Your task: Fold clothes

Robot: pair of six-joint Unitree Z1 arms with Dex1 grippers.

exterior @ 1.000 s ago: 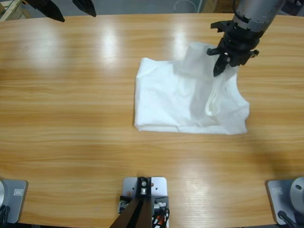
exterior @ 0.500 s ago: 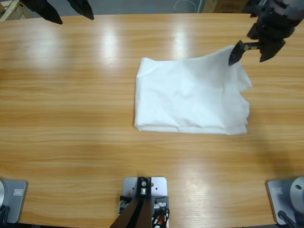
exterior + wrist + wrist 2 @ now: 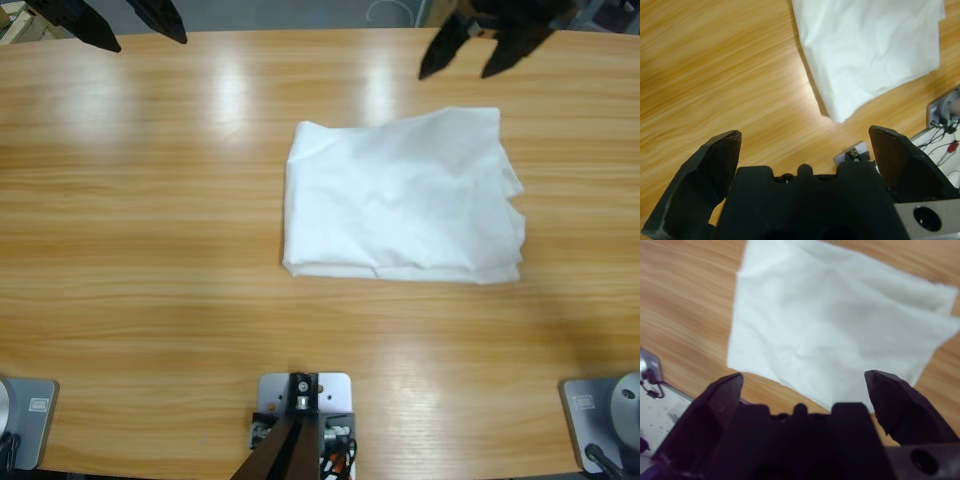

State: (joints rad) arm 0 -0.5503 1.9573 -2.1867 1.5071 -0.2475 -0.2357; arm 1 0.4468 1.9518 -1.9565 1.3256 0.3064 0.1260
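Here the white T-shirt (image 3: 402, 197) lies folded into a rough rectangle on the wooden worktop (image 3: 150, 250), a little toward 3 o'clock from the middle in the high view. The right gripper (image 3: 468, 56) hangs at about 1 o'clock, just beyond the shirt's far edge, with its jaws spread and holding nothing. The left gripper (image 3: 125, 25) is at 11 o'clock, well apart from the shirt, jaws also spread and empty. The right wrist view shows soft creases across the cloth, which the high view hardly gives. The left wrist view shows a layered folded corner of the shirt, with cables (image 3: 942, 145) beyond the worktop edge.
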